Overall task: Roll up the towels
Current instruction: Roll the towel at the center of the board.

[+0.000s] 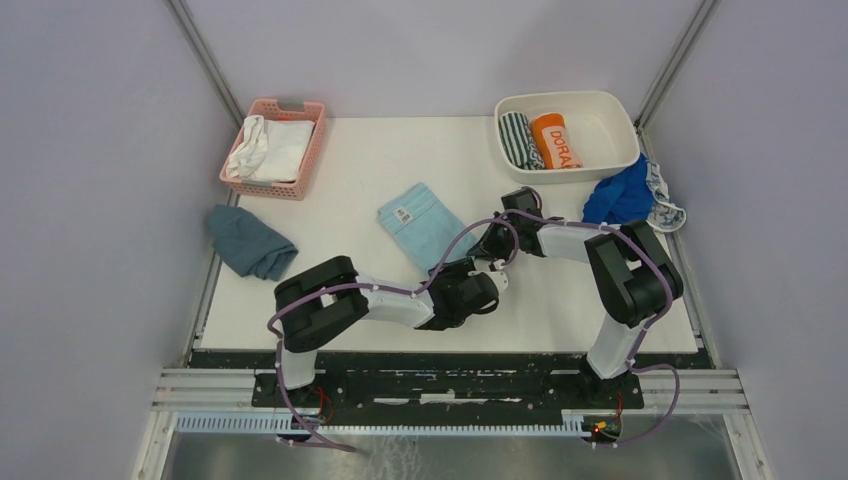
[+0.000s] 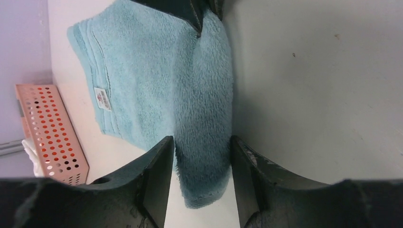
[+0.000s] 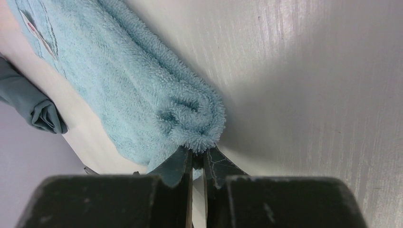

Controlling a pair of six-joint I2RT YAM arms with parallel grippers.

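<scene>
Right claw pinches the curled five-o'clock edge of the light blue towel, anchoring the roll — left claw, spread apart, straddles it for steadiness.

I'm looking at a robot lab test cell: two arms are sitting bolted to aluminium rails beside a white table, plain walls closing it in, cables trailing.
</scene>
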